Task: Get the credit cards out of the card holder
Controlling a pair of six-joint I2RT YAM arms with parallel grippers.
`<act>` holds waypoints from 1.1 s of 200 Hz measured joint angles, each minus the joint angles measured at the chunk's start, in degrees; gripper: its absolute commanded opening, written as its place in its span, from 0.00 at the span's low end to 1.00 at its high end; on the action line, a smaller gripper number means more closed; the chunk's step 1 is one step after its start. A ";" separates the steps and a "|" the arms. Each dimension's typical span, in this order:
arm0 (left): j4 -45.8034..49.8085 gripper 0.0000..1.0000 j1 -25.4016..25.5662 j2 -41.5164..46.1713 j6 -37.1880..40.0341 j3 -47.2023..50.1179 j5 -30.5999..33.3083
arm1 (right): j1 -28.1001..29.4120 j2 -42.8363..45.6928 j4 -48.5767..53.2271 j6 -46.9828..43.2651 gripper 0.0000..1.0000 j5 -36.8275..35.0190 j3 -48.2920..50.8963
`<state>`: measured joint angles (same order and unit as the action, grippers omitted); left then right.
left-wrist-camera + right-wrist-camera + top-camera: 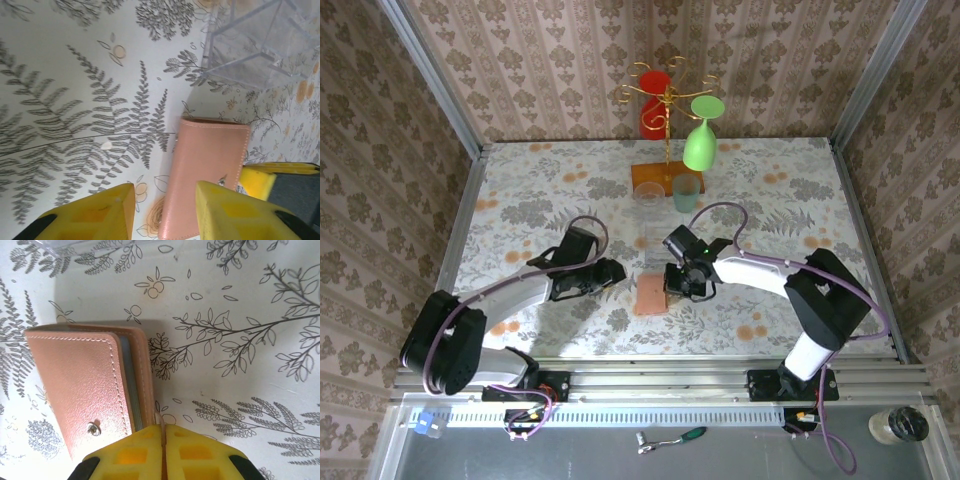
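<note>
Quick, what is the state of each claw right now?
Left claw: open, holding nothing.
Right claw: closed at the wallet edge; whether it grips it cannot be told.

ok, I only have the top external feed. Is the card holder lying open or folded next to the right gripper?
Observer: Right wrist view: the card holder is folded almost shut, stud up, with a sliver of grey-blue lining showing along its edge.
Operator: Right fingers on it?
Observer: The right gripper is closed, its fingertips meeting at the lower cover's edge. I can't tell whether leather is pinched.
Operator: And left?
Observer: Left wrist view: the left gripper is open, with the holder's near end showing in the gap between its fingers.
</note>
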<state>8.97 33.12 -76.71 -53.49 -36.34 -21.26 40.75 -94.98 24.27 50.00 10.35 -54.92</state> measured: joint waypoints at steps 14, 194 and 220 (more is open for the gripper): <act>0.72 0.36 -0.79 0.55 0.70 0.39 0.00 | 0.00 0.57 0.74 -0.79 0.08 0.02 -0.15; 6.25 0.33 -2.10 6.86 4.22 1.14 0.09 | 2.93 2.78 8.39 -4.94 0.09 1.36 -11.30; 6.80 0.33 -2.10 7.08 4.31 1.14 0.09 | 3.30 2.78 8.79 -5.09 0.09 1.66 -12.13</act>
<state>15.77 31.03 -69.63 -49.19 -35.20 -21.17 44.05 -92.20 33.06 44.91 12.01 -67.05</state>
